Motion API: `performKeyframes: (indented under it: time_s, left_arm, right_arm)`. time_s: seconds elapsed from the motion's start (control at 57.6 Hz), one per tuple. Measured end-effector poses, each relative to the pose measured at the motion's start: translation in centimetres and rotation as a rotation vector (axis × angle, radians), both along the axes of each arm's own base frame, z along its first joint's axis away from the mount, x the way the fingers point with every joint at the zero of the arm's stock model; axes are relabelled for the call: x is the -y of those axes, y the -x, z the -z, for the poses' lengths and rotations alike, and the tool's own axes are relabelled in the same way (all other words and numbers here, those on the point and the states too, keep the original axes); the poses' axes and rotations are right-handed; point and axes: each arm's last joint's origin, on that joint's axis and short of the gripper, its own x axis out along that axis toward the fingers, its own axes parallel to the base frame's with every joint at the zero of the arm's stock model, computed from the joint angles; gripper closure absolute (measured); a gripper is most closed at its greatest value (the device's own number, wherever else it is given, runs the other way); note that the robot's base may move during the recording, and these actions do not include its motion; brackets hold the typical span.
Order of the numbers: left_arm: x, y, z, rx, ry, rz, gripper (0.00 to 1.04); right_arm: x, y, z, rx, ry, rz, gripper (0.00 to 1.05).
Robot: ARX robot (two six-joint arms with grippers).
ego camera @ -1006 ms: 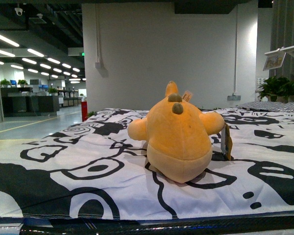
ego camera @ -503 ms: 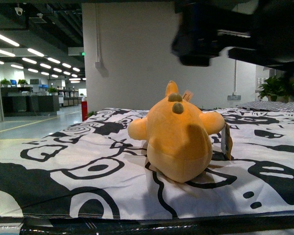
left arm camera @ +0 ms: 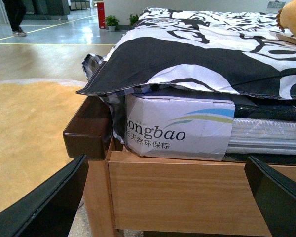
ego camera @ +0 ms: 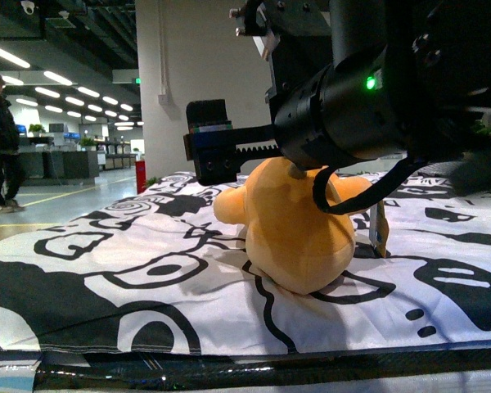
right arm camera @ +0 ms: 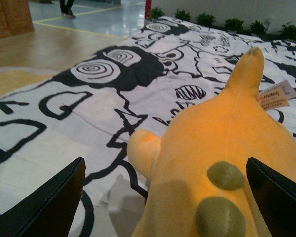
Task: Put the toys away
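Hovering over the plush toy (ego camera: 299, 237), the right claw (right arm camera: 164, 165) is spread wide and empty, one finger out at 9 o'clock and the other at 3 o'clock of the soft body; the plush toy sits on the bed (ego camera: 106, 270) dead ahead of the robot, a touch toward 1 o'clock, its long axis running from 6 to 12, away from the robot, so the parted fingers straddle its narrower width; the left claw (left arm camera: 165, 165), likewise released, hangs low beside the bed frame (left arm camera: 177, 192), well apart from the plush toy; the right claw is plainly the nearer.
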Motion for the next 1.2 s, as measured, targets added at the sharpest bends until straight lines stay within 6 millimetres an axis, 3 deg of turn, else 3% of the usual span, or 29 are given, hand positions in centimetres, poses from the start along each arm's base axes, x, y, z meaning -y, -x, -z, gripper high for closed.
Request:
performKeyframes:
  time_s: [0.295, 0.555, 0.746, 0.989, 1.076, 1.197]
  left_arm:
    - [0.0, 0.0, 0.0, 0.0, 0.0, 0.0, 0.06]
    - [0.0, 0.0, 0.0, 0.0, 0.0, 0.0, 0.06]
    - [0.0, 0.0, 0.0, 0.0, 0.0, 0.0, 0.06]
    - [0.0, 0.0, 0.0, 0.0, 0.0, 0.0, 0.06]
    - [0.0, 0.0, 0.0, 0.0, 0.0, 0.0, 0.06]
    - [0.0, 0.0, 0.0, 0.0, 0.0, 0.0, 0.06]
  right_arm:
    - [1.6, -2.0, 2.1, -0.018, 0.028, 0.09, 0.06]
    - [2.5, -1.9, 4.8, -0.071, 0.032, 0.101, 0.06]
    - [2.4, -1.7, 5.3, -0.077, 0.005, 0.104, 0.07]
    - [1.9, -0.9, 4.2, -0.057, -0.014, 0.093, 0.41]
    - [2.4, 0.2, 2.2, -0.034, -0.038, 0.054, 0.6]
    - [3.8, 1.8, -0.9, 0.008, -0.078, 0.016, 0.76]
